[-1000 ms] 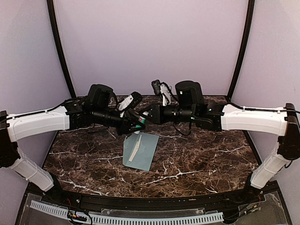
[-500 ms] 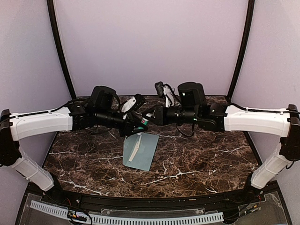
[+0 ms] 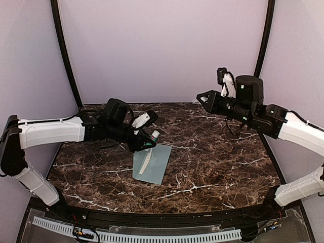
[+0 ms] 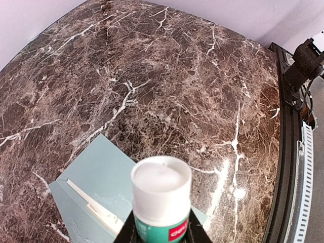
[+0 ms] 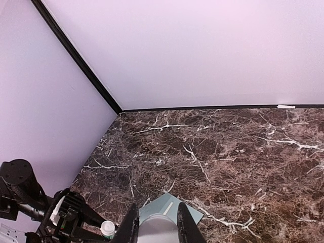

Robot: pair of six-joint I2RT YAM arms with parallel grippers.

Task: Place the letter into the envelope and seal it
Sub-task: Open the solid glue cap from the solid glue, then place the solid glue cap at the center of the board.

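Note:
The teal envelope (image 3: 153, 163) lies flat on the marble table (image 3: 217, 162), also seen in the left wrist view (image 4: 96, 172). Only a narrow cream strip of the letter (image 3: 146, 162) shows on it; the rest is hidden. My left gripper (image 3: 147, 142) hovers well above the envelope, shut on a green glue stick (image 4: 161, 192) whose white top is bare. My right gripper (image 3: 201, 97) is raised at the back right, far from the envelope, and is shut on a pale rounded cap (image 5: 157, 232).
Black frame posts (image 3: 65, 55) rise against the lilac walls at both back corners. A black rail and white cable strip (image 3: 152, 234) run along the table's near edge. The left arm (image 5: 30, 197) shows at the lower left of the right wrist view.
The two grippers were tip to tip above the envelope. My right gripper has pulled away up and to the right with the cap. The left gripper stays over the envelope with the stick.

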